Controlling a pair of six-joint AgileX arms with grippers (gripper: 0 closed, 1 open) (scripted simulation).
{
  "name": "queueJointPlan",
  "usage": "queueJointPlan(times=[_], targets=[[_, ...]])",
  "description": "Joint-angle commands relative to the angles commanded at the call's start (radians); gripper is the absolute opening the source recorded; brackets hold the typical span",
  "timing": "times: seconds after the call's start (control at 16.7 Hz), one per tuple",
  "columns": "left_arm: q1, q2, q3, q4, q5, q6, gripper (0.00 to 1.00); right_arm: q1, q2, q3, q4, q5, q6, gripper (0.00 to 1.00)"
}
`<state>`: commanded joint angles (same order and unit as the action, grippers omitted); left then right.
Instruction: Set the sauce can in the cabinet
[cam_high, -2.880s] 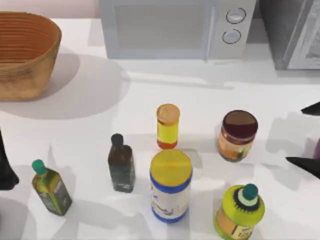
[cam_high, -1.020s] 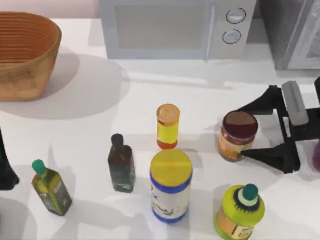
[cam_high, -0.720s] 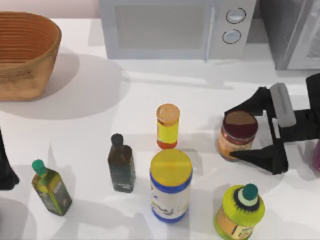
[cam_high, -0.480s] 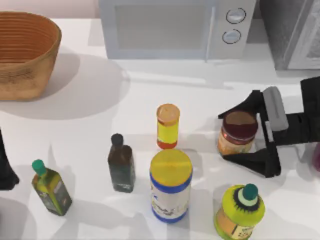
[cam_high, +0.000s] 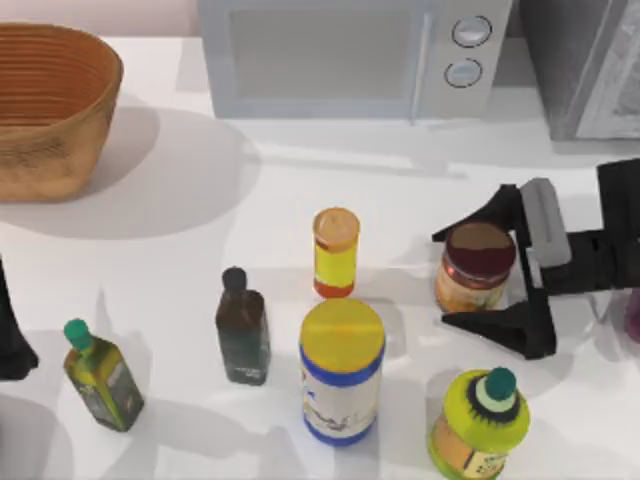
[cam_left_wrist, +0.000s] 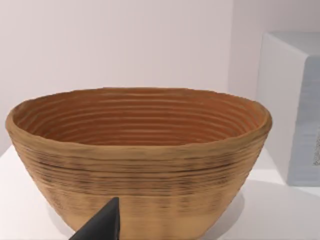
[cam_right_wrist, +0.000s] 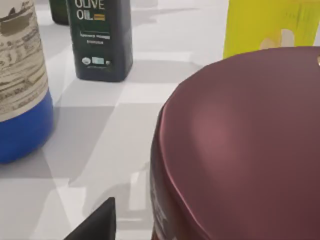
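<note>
Advanced leftward since the earlier top views — right gripper (cam_high: 470, 275), formerly at the desk's right edge, now straddling the sauce can (cam_high: 475, 266). Jaws spread wide, one finger on the far side of the can and one on the near side, neither visibly pressing the label. Sauce can upright on the white desk (cam_high: 300, 190), right of centre, maroon top facing up, position unchanged. Seen large and close in the right wrist view as a maroon lid (cam_right_wrist: 240, 145), with one dark fingertip (cam_right_wrist: 95, 222) beside it.

Cabinet (cam_high: 585, 65) at the desk's far right corner, well apart from the can, speckled grey with a lighter framed door panel. Microwave (cam_high: 350, 55) just left of it, two round knobs on its right side.

Other items standing on the desk: slim yellow-orange jar (cam_high: 335, 252) left of the can; blue-and-white canister (cam_high: 341, 372) with yellow lid in front of that jar; dark olive oil bottle (cam_high: 242, 327) to the canister's left; green-capped oil bottle (cam_high: 100, 375) farther left; yellow-green bottle (cam_high: 480, 420) near the front edge, in front of the can. Woven basket (cam_high: 50, 105) at the far left.

Left arm (cam_high: 12, 335) parked at the desk's left edge — jaw state cannot be told; basket (cam_left_wrist: 140, 160) facing its wrist camera.
</note>
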<state>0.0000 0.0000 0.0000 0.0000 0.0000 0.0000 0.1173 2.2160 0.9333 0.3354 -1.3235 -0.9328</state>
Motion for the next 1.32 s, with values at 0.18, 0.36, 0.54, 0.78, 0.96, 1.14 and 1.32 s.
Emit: queueJointPlan(times=[0.18,0.36,0.54,0.78,0.96,1.14,1.32], targets=[[0.0,0.0,0.0,0.0,0.0,0.0,1.0,0.0,0.0,0.0,0.0,0.0,0.0,0.77],[0.0,0.0,0.0,0.0,0.0,0.0,1.0,0.0,0.0,0.0,0.0,0.0,0.0,0.55],[0.0,0.0,0.0,0.0,0.0,0.0,1.0,0.0,0.0,0.0,0.0,0.0,0.0,0.32],[0.0,0.0,0.0,0.0,0.0,0.0,1.0,0.0,0.0,0.0,0.0,0.0,0.0,0.02],[0.0,0.0,0.0,0.0,0.0,0.0,1.0,0.0,0.0,0.0,0.0,0.0,0.0,0.0],[0.0,0.0,0.0,0.0,0.0,0.0,1.0,0.0,0.0,0.0,0.0,0.0,0.0,0.0],[0.0,0.0,0.0,0.0,0.0,0.0,1.0,-0.003,-0.001,0.002,0.001,0.0,0.001,0.0]])
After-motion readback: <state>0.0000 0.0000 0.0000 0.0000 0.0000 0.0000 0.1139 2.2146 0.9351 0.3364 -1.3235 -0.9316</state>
